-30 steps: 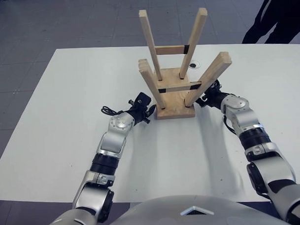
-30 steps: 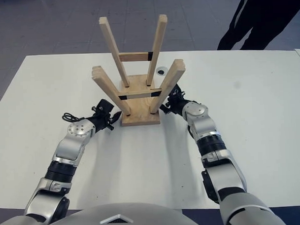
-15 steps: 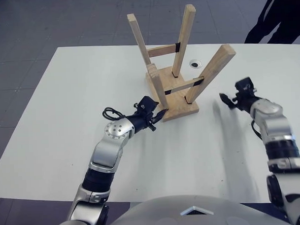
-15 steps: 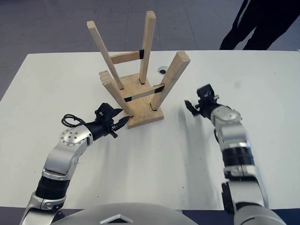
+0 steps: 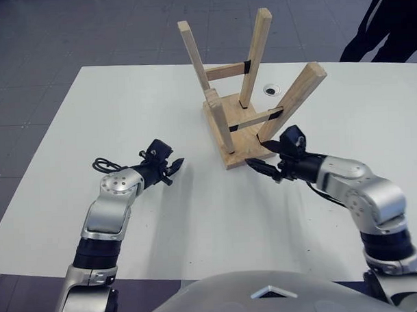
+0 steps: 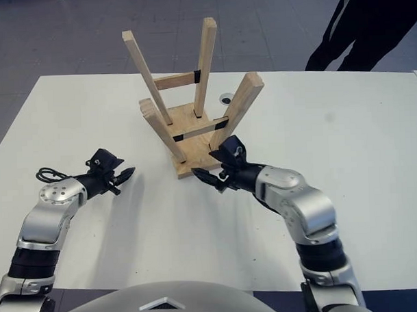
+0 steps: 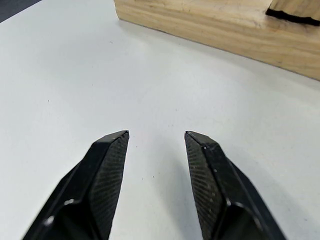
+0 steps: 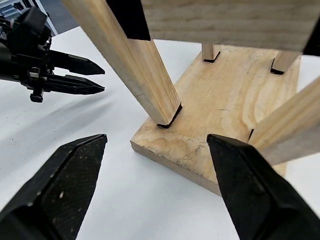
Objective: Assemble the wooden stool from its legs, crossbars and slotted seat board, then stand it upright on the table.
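Note:
The wooden stool stands upside down on the white table point(image 5: 197, 218), its seat board point(image 5: 246, 145) flat and its legs point(image 5: 295, 98) pointing up, joined by two crossbars point(image 5: 226, 70). My left gripper point(image 5: 173, 165) is open on the table, a short way left of the seat and apart from it; the left wrist view shows both fingers point(image 7: 110, 165) spread over bare table, the seat edge point(image 7: 210, 35) beyond. My right gripper point(image 5: 260, 169) is open at the seat's near corner point(image 8: 170, 150), its fingers either side of that corner, not touching.
A round cable hole point(image 5: 270, 90) lies in the table behind the stool. A person in dark clothes point(image 5: 389, 26) stands beyond the far right corner. Bare table surrounds the stool on the left, right and front.
My left gripper has drawn back leftward, away from the seat. My right gripper has swung in from the right to the seat's near corner. The stool was turned a little earlier.

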